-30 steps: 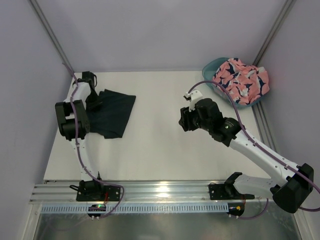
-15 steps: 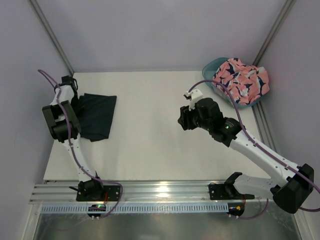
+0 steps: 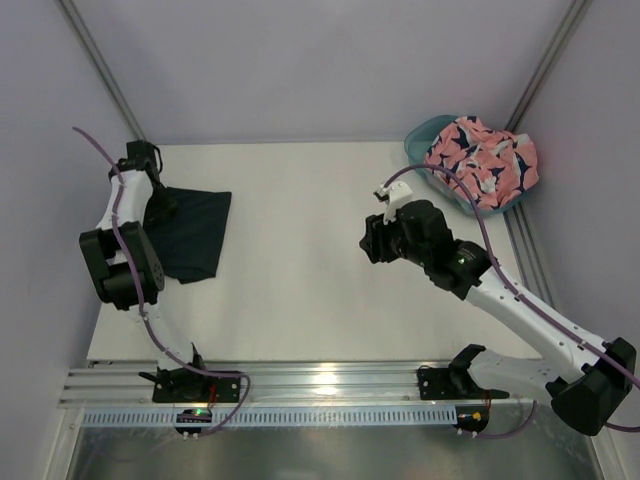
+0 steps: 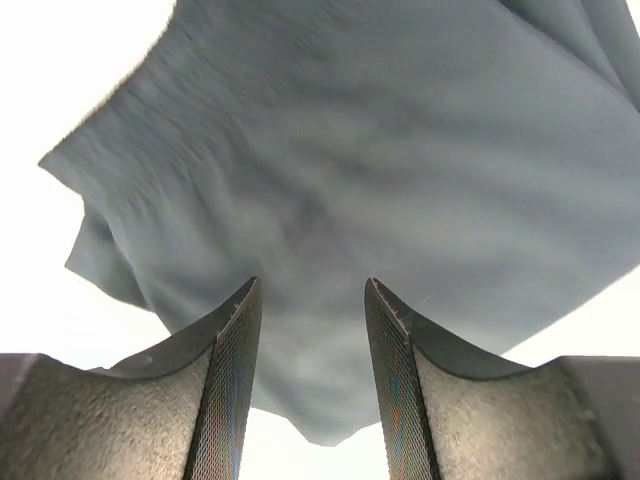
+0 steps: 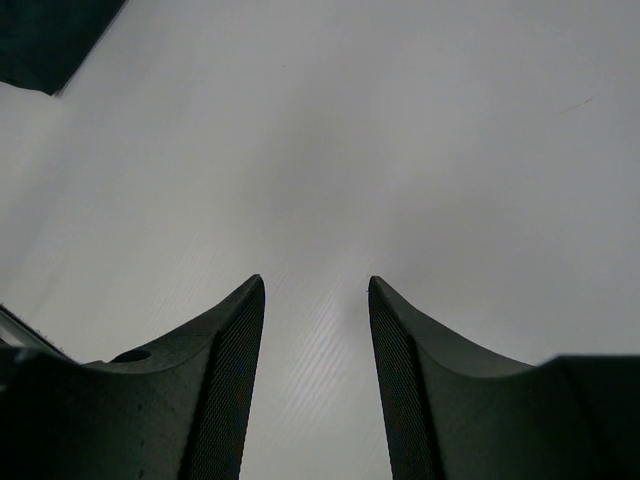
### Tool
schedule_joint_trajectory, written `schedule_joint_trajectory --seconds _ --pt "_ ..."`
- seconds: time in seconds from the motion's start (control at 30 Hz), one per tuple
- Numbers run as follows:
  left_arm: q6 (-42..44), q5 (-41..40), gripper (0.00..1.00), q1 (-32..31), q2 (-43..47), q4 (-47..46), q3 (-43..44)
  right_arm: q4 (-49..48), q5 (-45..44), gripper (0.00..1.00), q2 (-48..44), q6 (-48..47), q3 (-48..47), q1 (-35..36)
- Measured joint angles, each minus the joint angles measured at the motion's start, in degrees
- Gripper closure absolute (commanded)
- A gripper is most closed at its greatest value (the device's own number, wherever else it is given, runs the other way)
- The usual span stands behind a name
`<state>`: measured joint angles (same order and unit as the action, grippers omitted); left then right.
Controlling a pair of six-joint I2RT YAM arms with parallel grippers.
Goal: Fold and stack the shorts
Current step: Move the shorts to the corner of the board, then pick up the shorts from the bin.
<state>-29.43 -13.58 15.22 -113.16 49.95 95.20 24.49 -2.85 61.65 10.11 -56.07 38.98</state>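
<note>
Navy-black plain fabric shorts [image 3: 195,235] lay flat near the left edge of the white worktop [image 3: 300,260], closer to the far left corner than to the near one. Their long axis ran from the far edge towards the near edge, broader at the far end and narrowing towards the near end. The left arm covered their left border from above, and neither waistband nor leg openings could be made out. The left gripper [image 3: 160,203] hung over that hidden border; in the left wrist view its fingers [image 4: 232,390] stood apart with nothing between them, the rumpled dark cloth blurred beyond.

Right of centre, the right gripper [image 3: 370,241] hovered above bare worktop, fingers [image 5: 235,380] spread and empty. Only a dark corner of the plain shorts showed at the top left of the right wrist view, cut off by the frame.

At the far right corner, the salmon-pink shorts with navy and white shapes [image 3: 482,158] sat bunched in a translucent teal plastic tub [image 3: 422,134], hiding most of it and spilling over its rim. Their long axis could not be told.
</note>
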Motion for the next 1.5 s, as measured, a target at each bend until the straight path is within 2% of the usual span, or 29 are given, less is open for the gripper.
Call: schedule_joint_trajectory --seconds 0.13,0.23,0.4,0.6,0.73,0.9,1.0,1.07,1.2,1.23,1.27,1.33,1.5 --pt "-0.02 0.37 0.57 -5.16 10.45 -1.01 -9.73 -0.07 0.09 0.5 -1.03 0.68 0.52 0.0" --pt "-0.24 1.22 0.67 -9.05 14.6 -1.88 -17.4 0.52 0.04 0.5 -2.45 0.87 1.53 0.0" --pt "-1.73 3.82 0.76 -9.79 14.99 -2.45 -27.28 1.64 -0.02 0.49 -7.34 1.14 2.49 0.0" --pt "-3.3 4.02 0.76 -10.14 14.51 -3.04 -31.21 1.77 -0.28 0.49 -11.78 1.73 2.62 0.0" --pt "-3.67 4.02 0.71 -10.25 14.56 -3.3 -32.68 1.73 -0.81 0.49 -11.74 2.14 3.65 0.0" --pt "-3.56 4.81 0.64 -10.25 17.18 -2.19 -32.17 1.75 -2.82 0.42 -8.98 2.43 3.89 -0.55" --pt "-3.3 8.28 0.61 -10.45 21.62 -1.05 -28.81 2.75 -4.07 0.38 -4.2 2.16 0.59 -2.71" --pt "-3.17 11.21 0.54 -11.56 24.98 -1.73 -25.79 3.48 -4.96 0.34 0.37 1.42 -4.15 -7.3" --pt "-2.67 15.21 0.48 -21.11 32.02 -5.64 -22.84 2.95 -5.68 0.25 7.37 -0.07 -12.26 -18.14" --pt "-2.54 16.33 0.43 -24.28 33.14 -6.62 -22.84 2.78 -5.88 0.23 9.18 -0.33 -14.19 -21.2" --pt "-2.36 17.53 0.33 -27.54 33.64 -7.37 -22.88 2.6 -6.08 0.21 11.3 -0.46 -16.17 -23.82" --pt "-2.14 18.84 0.01 -33.4 33.77 -9.49 -23.74 2.64 -6.82 0.18 16.2 -0.46 -20.65 -28.17" --pt "-4.13 20.83 0.01 -43.39 33.92 -14.67 -28.17 2.82 -7.17 0.13 29.2 0.52 -29.92 -34.88"
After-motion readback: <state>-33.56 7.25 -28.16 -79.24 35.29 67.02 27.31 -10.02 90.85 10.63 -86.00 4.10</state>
